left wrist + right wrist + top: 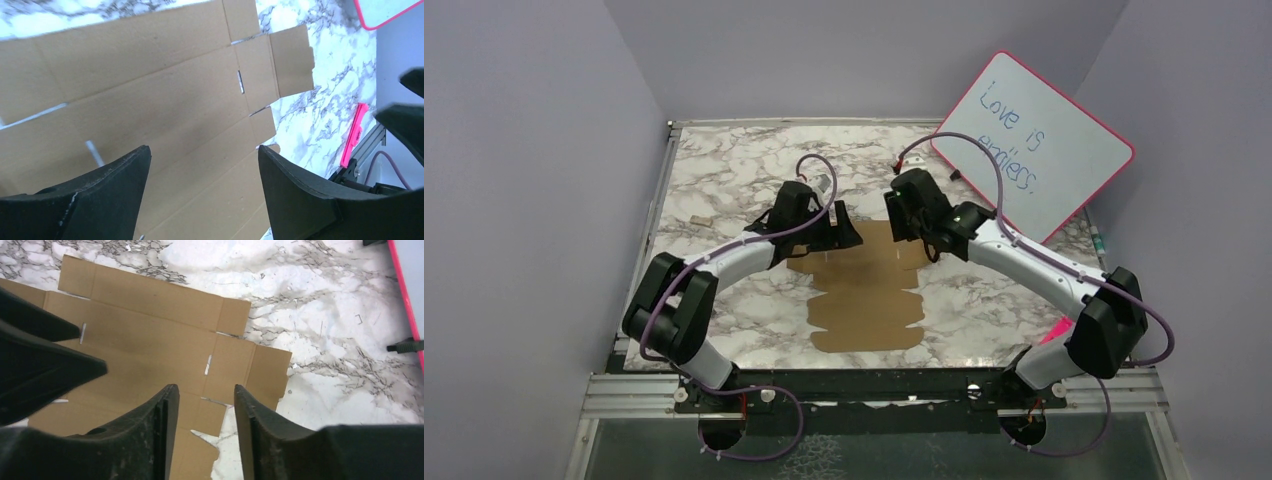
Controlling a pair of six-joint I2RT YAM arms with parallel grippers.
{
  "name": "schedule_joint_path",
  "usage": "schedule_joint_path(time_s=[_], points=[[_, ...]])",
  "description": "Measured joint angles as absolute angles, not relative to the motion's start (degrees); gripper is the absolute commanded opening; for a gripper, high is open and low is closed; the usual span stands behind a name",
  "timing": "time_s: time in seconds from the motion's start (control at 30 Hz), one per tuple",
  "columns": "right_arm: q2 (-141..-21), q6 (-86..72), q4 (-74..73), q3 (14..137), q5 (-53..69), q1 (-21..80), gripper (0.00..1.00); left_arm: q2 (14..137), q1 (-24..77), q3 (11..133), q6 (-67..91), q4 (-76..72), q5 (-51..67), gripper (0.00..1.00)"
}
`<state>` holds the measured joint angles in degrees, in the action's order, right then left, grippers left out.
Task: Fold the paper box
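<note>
Brown paper box (pixel 869 300) flat, wholly unfolded, midway between side edges of table (pixel 724 180); left gripper (pixel 202 150) wide, right gripper (pixel 205 388) narrower, both empty.

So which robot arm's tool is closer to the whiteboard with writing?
Right. The right tool is over the far right of the paper box, close to the whiteboard; the left tool is over its far left, farther away.
</note>
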<state>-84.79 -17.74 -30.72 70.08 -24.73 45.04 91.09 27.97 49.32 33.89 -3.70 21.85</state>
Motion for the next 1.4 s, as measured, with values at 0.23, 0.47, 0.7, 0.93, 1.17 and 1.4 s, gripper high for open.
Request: schedule_joint_path(time_s=[0.23, 0.47, 0.7, 0.93, 1.17, 1.4], points=[[-87.0, -8.3, -25.2, 69.9, -9.2, 35.5, 0.63, 83.9, 19.4, 50.5, 30.8, 3.6, 21.8, 0.84], [-95.1, -3.0, -21.3, 71.4, 5.3, 31.0, 0.72, 85.7, 10.8, 57.7, 24.8, 12.9, 22.6, 0.81], [-96.9, -1.1, -17.1, 71.2, 14.4, 29.6, 0.81, 97.9, 9.0, 66.4, 19.9, 18.4, 25.9, 0.68], [-96.9, 0.2, -13.5, 68.8, 18.9, 27.1, 0.88, 107.8, 9.0, 72.8, 17.9, 21.8, 29.3, 0.56], [-96.9, 0.8, -11.7, 68.3, 20.6, 25.5, 0.89, 112.7, 9.0, 76.3, 17.3, 22.6, 32.0, 0.44], [-98.2, 1.0, -10.0, 68.3, 22.6, 24.7, 0.89, 116.1, 9.0, 76.6, 17.0, 22.6, 35.9, 0.35]])
